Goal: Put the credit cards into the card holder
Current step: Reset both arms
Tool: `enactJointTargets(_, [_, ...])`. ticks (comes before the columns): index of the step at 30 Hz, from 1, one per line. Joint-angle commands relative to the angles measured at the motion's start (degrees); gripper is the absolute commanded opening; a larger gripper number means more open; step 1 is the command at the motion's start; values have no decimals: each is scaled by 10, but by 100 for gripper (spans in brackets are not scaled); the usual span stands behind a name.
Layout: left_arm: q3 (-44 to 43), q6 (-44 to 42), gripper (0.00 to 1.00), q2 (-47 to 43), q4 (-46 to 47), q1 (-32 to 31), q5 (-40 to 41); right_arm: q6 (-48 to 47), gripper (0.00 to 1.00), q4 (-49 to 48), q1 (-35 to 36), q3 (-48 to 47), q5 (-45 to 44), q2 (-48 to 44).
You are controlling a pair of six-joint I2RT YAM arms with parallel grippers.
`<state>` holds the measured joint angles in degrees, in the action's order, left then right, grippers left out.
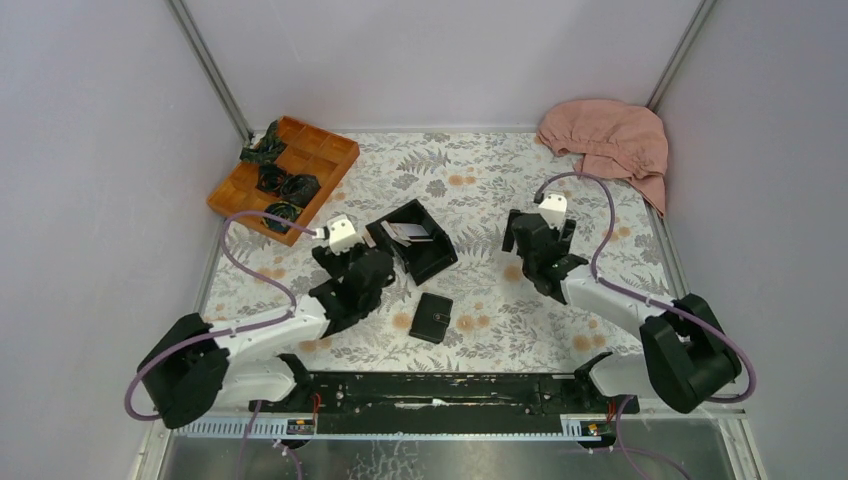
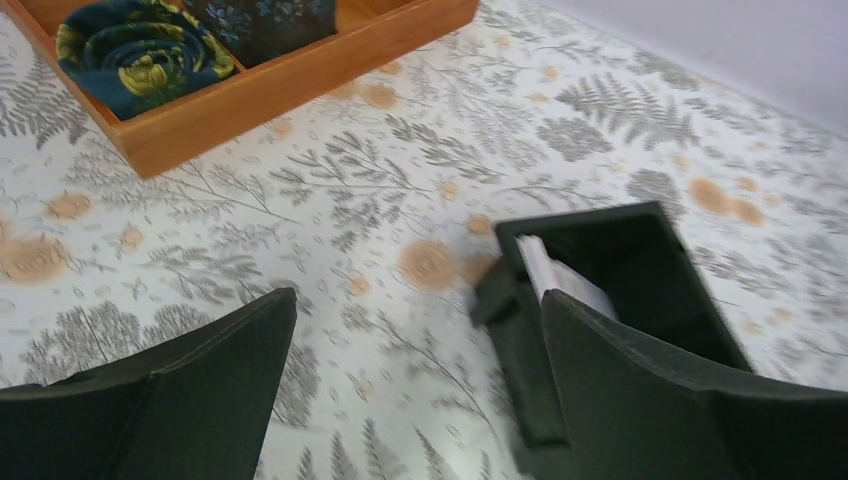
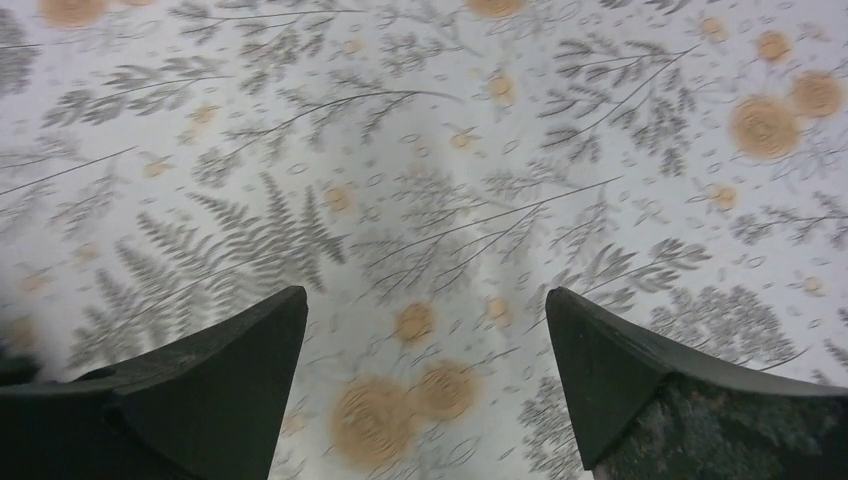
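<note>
The credit cards (image 1: 408,232) are pale and lie inside a rigid black open-topped box (image 1: 417,242) at the middle of the table. The left wrist view shows their white edge (image 2: 560,282) standing against the box's near wall (image 2: 520,360). The card holder (image 1: 432,317), a small black wallet, lies folded shut on the cloth in front of the box. My left gripper (image 1: 355,256) (image 2: 418,300) hovers just left of the box, open and empty, its right finger (image 2: 640,390) in front of the box. My right gripper (image 1: 540,236) (image 3: 425,292) is open over bare patterned cloth, right of the box.
An orange wooden tray (image 1: 285,175) (image 2: 280,95) with dark rolled fabrics (image 2: 140,50) sits at the back left. A pink cloth (image 1: 610,140) is bunched in the back right corner. Grey walls close the table on three sides.
</note>
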<state>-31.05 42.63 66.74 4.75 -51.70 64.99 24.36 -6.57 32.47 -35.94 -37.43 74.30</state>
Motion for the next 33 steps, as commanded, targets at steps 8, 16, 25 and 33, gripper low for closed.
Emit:
enactJointTargets(8, [63, -178, 100, 146, 339, 239, -167, -60, 99, -32, -95, -62, 10, 67])
enactJointTargets(16, [96, -231, 98, 184, 519, 253, -187, 0, 99, 1, -95, -55, -29, 48])
enactJointTargets(25, [108, -240, 98, 138, 522, 255, -193, 17, 99, 27, -94, -63, -74, 41])
enactJointTargets(33, [80, -284, 98, 103, 461, 254, -194, -8, 98, -37, -94, -20, -62, -11])
